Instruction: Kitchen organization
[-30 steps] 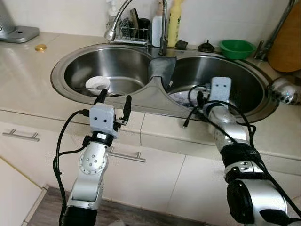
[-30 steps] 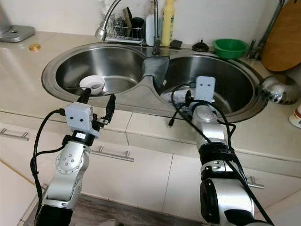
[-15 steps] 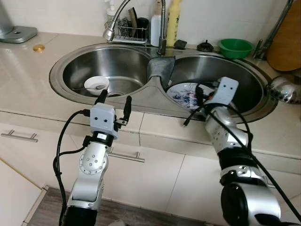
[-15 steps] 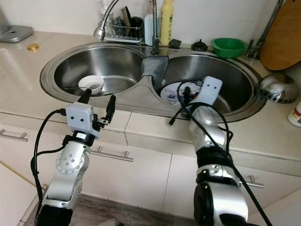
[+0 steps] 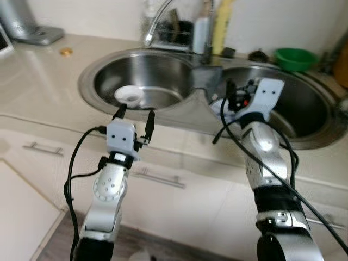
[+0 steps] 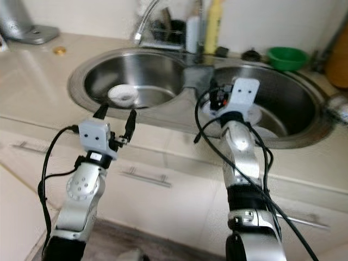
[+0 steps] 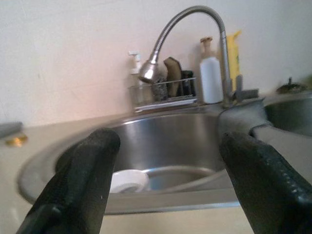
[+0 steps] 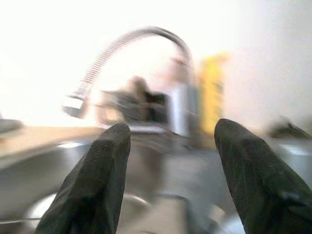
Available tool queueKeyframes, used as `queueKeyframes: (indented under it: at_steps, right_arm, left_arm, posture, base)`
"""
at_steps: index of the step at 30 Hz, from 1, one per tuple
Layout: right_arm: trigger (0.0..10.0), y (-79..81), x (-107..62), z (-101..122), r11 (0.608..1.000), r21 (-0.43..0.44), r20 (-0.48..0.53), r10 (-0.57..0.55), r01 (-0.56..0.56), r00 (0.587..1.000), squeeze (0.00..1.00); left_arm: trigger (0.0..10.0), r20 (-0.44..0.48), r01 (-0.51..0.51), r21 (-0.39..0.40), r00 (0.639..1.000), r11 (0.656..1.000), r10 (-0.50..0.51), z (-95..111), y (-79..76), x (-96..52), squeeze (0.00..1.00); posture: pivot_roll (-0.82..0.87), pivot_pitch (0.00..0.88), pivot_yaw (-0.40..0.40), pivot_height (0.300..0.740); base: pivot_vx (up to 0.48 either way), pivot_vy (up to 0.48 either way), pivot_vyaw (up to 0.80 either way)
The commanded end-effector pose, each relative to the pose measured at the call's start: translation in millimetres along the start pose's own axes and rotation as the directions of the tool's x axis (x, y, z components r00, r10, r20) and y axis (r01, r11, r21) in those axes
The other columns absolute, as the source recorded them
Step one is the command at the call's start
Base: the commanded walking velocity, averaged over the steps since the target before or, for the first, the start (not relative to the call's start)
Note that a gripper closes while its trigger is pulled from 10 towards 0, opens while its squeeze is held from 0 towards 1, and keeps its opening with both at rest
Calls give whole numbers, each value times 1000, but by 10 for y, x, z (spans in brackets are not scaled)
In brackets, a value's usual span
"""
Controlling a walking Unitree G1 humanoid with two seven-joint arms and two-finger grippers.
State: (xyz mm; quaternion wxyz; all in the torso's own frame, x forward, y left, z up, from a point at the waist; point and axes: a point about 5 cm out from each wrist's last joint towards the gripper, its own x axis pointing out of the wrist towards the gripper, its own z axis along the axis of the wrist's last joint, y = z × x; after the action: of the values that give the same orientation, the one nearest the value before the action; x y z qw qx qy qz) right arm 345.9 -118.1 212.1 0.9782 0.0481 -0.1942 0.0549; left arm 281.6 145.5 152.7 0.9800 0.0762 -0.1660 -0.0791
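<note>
I had the double sink (image 5: 87, 81) in front of me, set into the beige worktop (image 5: 38, 92). My left end effector (image 5: 135, 111) hovered just off the worktop's front edge, in front of the left basin, its two black fingers (image 7: 80, 178) spread apart with nothing between them. In that left basin a small white bowl (image 5: 129, 95) sat on the steel bottom, near the front wall; I could see it past the left finger in the left wrist view too.

My right end effector (image 6: 217, 98) was up over the right basin, just right of the divider, at the front part of the sink. Its fingers (image 8: 97, 180) stood wide apart and empty in the right wrist view, which was blurred. Below and beside that arm, a patterned plate (image 6: 255, 115) lay in the right basin, partly hidden by the wrist housing.

At the back edge of the sink the gooseneck faucet (image 7: 195, 14) arched over the left basin. Beside its base stood a wire caddy (image 7: 163, 95), a white bottle (image 7: 210, 80) and a yellow bottle (image 5: 222, 27). A green bowl (image 6: 286, 57) rested on the worktop behind the right basin. Toward the back left corner I saw a small gold disc (image 5: 66, 51) and a grey appliance base (image 5: 30, 30).
</note>
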Motion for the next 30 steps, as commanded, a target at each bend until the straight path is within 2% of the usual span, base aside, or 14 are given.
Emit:
queueKeyframes:
  at_steps: [1,7,9,13,24,26,30]
  right_arm:
    - [10000,-64,-54,80,998,-58,58,4,-1,998,0]
    - [10000,-23,-168,110,990,-132,115,58,-42,992,0]
    - [10000,8,-242,123,981,-182,141,89,-62,986,0]
    - [10000,22,-276,117,976,-206,145,104,-73,984,0]
    - [10000,-55,-406,33,966,-253,110,82,-52,991,0]
    - [10000,-95,-432,4,964,-264,92,60,-34,994,0]
    - [10000,-175,-459,-28,962,-273,73,28,-7,997,0]
  left_arm:
    - [10000,3,17,-17,1000,1000,-17,6,-57,0,0]
    - [10000,3,17,-18,1000,1000,-17,1,-56,-8,0]
    - [10000,1,22,-18,1000,1000,-22,-3,-54,-6,0]
    - [10000,1,22,-18,1000,1000,-22,-1,-49,-3,0]
    - [10000,4,21,-16,1000,1000,-21,4,-40,6,0]
    - [10000,11,12,-15,1000,1000,-12,11,-28,10,0]
    - [10000,16,13,-5,1000,1000,-12,16,-25,18,0]
  posture:
    - [-12,0,-17,740]
    - [-15,0,-17,740]
    - [-16,0,-15,740]
    - [-16,0,-13,740]
    - [-20,0,-16,740]
    - [-21,0,-15,740]
    - [-21,0,-15,740]
  base:
    - [0,480,0]
    - [0,480,0]
    - [0,480,0]
    - [0,480,0]
    - [0,480,0]
    - [0,148,0]
    - [0,0,-800]
